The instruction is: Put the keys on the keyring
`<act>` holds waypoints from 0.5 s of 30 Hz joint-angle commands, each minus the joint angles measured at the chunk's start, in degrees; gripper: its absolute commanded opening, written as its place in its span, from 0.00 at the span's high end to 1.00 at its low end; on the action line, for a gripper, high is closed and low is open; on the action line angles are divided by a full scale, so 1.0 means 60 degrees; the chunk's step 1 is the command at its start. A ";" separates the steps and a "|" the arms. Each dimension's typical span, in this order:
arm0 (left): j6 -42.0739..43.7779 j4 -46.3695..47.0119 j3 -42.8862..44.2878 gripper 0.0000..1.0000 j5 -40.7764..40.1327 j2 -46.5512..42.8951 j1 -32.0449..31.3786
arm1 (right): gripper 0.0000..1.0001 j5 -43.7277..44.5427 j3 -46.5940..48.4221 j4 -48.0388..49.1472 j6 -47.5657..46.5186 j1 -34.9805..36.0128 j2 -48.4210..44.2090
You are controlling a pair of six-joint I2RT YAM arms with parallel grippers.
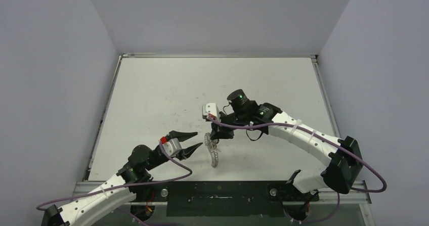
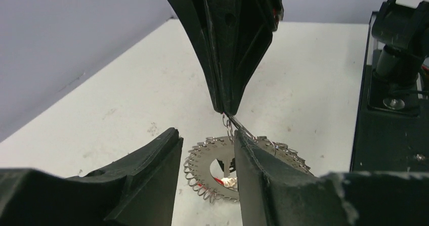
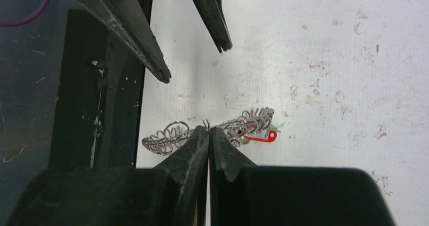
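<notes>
Seen from above, the right hand points down over the near middle of the white bench, clamped on the top edge of the keyring, which hangs tilted beneath it; the left hand sits just to the ring's left, fingers apart and empty

Left wrist view: the left hand frames the scene with its two spread fingers; the right hand comes down from above, tips pressed together on a thin wire loop at the rim of the keyring, a grey scalloped disc partly hidden behind one finger; a small silver piece shows in its centre hole, too small to identify

Right wrist view: the right hand nips the keyring, seen edge-on, with a red-and-green tag at one end; the left hand stands apart, near but clear of the ring; whether the ring touches the bench cannot be told
</notes>
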 commanded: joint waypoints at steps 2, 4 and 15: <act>-0.0094 -0.0368 0.0740 0.60 0.0378 0.1011 0.0001 | 1.00 0.0159 0.0590 0.0278 -0.0075 0.0248 0.0013; -0.0126 -0.0378 0.0941 0.60 0.0472 0.1495 -0.0012 | 1.00 0.0192 0.0621 0.0278 -0.0075 0.0296 0.0053; -0.0224 0.0388 0.1377 0.67 0.0927 0.3059 -0.0012 | 1.00 0.0380 0.0704 0.0220 -0.0115 0.0425 0.0149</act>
